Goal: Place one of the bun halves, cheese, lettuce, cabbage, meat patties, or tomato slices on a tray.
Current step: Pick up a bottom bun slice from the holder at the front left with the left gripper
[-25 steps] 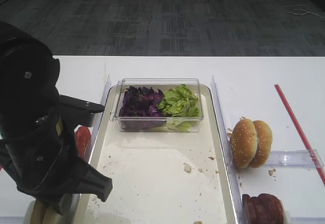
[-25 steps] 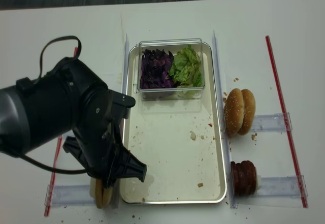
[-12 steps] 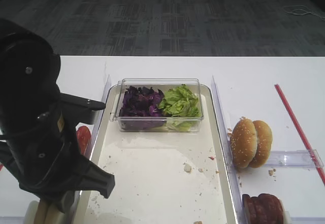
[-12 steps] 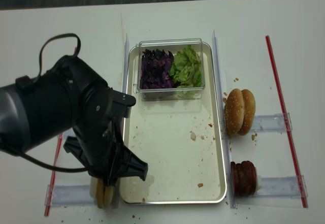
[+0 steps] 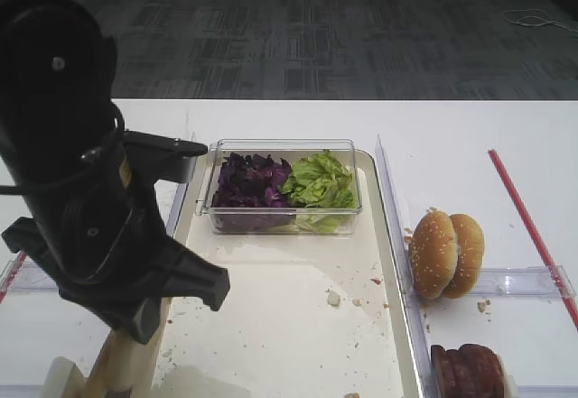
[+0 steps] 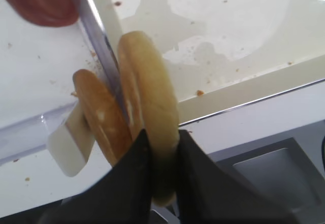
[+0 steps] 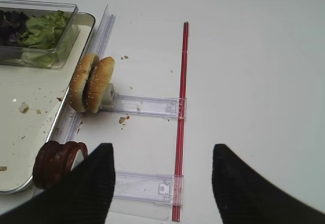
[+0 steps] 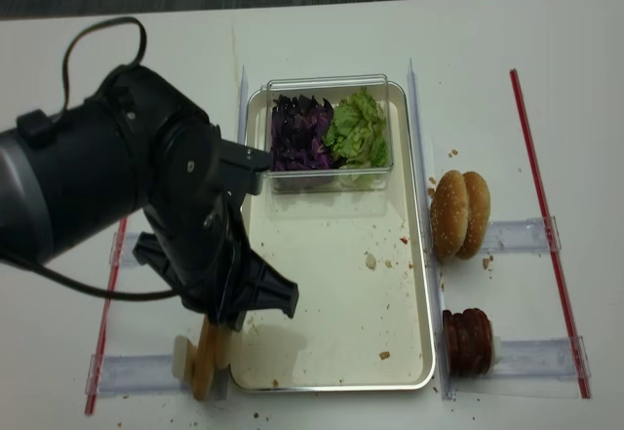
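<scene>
Nearest the camera, the left tool (image 6: 158, 155) is clenched edge-on across a bun half (image 6: 147, 97), raised over the tray (image 8: 421, 284) rim at its near-left corner. Soft and light, it would dent if squeezed harder. Beyond, bare tray floor lies before the clear box (image 5: 282, 186); right tool (image 7: 162, 183) released.

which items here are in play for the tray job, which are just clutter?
In play:
- left gripper, shut on a plain bun half
- tray
- lettuce, cabbage
- meat patties
- sesame buns

Clutter:
- red strip
- clear box
</scene>
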